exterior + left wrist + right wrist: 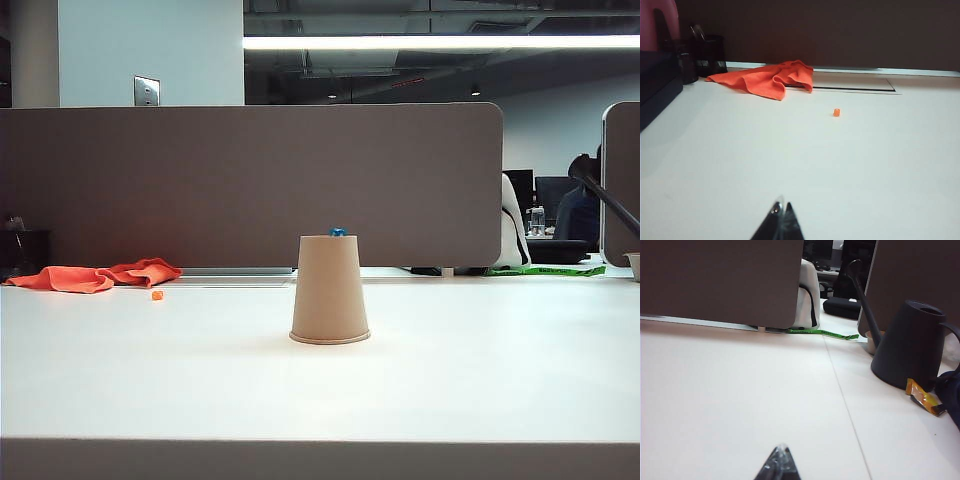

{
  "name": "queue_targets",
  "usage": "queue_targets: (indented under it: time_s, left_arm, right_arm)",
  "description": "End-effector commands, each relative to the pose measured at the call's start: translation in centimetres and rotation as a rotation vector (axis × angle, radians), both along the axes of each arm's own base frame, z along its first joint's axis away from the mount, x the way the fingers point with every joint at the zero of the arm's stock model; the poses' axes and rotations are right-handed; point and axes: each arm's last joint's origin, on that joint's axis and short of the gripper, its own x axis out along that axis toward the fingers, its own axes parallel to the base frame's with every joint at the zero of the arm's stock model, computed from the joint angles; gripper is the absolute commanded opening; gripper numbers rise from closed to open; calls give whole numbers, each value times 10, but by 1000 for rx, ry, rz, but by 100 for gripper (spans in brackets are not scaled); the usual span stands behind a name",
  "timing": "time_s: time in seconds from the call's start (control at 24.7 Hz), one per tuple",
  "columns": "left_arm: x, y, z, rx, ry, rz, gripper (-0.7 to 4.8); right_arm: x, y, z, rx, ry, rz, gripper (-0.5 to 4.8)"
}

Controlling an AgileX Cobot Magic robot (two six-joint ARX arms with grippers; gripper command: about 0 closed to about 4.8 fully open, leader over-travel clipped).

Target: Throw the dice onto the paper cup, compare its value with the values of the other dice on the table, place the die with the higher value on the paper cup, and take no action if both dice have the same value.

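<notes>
White table [480, 390] before grey partition; orange cloth [95, 276] at nine o'clock, tiny orange dice [157, 295] beside it; paper cup [329, 290] upturned centrally as pedestal, blue die [338, 232] on top; left gripper [780, 215], right gripper [780, 456] pinched closed, empty, low over bare tabletop

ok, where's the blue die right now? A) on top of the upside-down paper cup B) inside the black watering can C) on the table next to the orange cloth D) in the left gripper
A: the blue die sits on the upturned base of the paper cup, while the left gripper and right gripper are both shut and empty.
</notes>
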Motion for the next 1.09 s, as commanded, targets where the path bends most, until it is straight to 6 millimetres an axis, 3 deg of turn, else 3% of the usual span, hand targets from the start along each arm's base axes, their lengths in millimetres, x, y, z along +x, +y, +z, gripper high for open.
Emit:
queue_targets:
  time_s: [0.04, 1.09]
  left_arm:
    - [0, 0, 4, 43, -31, 1, -5]
    - [0, 0, 6, 43, -52, 4, -5]
  right_arm:
    - [0, 0, 1, 4, -9, 5, -1]
    - [0, 0, 0, 4, -8, 1, -1]
